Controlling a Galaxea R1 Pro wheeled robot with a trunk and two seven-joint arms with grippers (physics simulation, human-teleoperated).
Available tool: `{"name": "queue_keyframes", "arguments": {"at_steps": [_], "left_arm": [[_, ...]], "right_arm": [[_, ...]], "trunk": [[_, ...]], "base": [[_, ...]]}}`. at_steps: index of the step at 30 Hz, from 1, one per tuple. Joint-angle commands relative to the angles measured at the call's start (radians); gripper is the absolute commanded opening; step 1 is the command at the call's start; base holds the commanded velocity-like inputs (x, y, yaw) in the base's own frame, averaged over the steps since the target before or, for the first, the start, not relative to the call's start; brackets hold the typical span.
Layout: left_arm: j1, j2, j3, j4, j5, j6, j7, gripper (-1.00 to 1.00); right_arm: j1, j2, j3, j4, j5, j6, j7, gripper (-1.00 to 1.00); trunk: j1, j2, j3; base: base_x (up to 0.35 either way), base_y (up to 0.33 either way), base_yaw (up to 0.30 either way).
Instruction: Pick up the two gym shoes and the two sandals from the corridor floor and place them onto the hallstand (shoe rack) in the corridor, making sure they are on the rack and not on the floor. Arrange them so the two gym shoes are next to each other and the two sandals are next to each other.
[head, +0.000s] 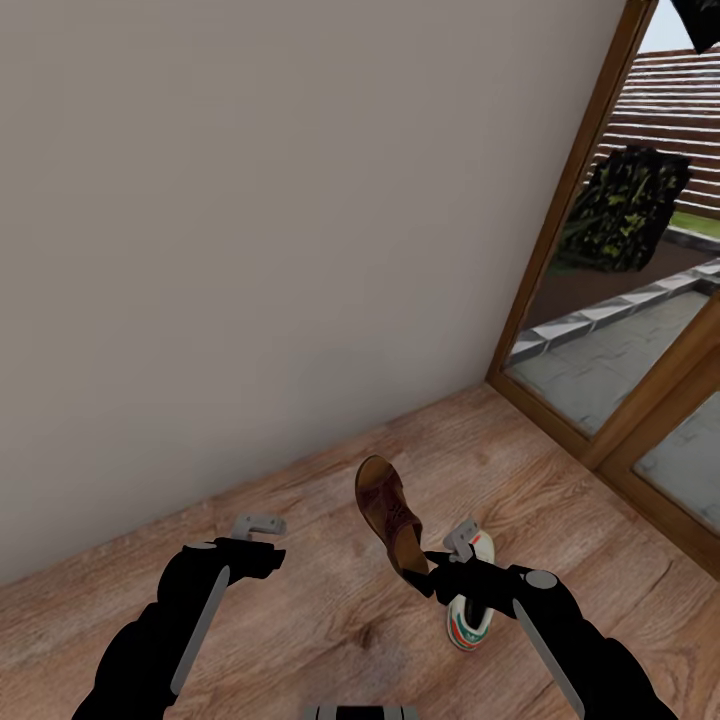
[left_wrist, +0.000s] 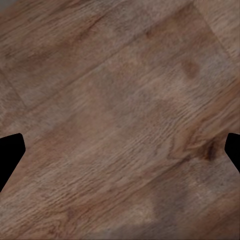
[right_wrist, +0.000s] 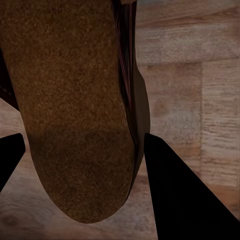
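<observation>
My right gripper (head: 440, 558) is shut on the heel end of a reddish-brown sandal (head: 385, 510), which hangs tilted above the wood floor (head: 320, 610) with its toe pointing toward the wall. The right wrist view has the sandal's tan footbed (right_wrist: 75, 100) clamped between the dark fingers (right_wrist: 175, 195). One white gym shoe (head: 470, 612) with green stripes lies on the floor just under my right wrist. My left gripper (head: 258, 524) hangs open over bare planks (left_wrist: 120, 100), its fingertips (left_wrist: 10, 155) wide apart. The hallstand, the other sandal and the other gym shoe are out of view.
A plain beige wall (head: 280, 230) stands right in front of me. A wood-framed glass door (head: 610, 400) runs along the right, with grey paving and a dark shrub (head: 625, 210) outside. Open floor lies between my two arms.
</observation>
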Motion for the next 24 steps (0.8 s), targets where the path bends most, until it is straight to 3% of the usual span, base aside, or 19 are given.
{"name": "queue_keyframes", "arguments": {"at_steps": [1, 24], "left_arm": [[0.000, 0.000, 0.000, 0.000, 0.000, 0.000, 0.000, 1.00], [0.000, 0.000, 0.000, 0.000, 0.001, 0.000, 0.000, 1.00]], "right_arm": [[0.000, 0.000, 0.000, 0.000, -0.002, 0.002, 0.000, -1.00], [0.000, 0.000, 0.000, 0.002, -0.002, 0.002, 0.000, -1.00]], "trunk": [[-0.004, 0.007, 0.003], [-0.092, 0.168, 0.075]], "base": [[0.000, 0.000, 0.000], [0.000, 0.000, 0.000]]}}
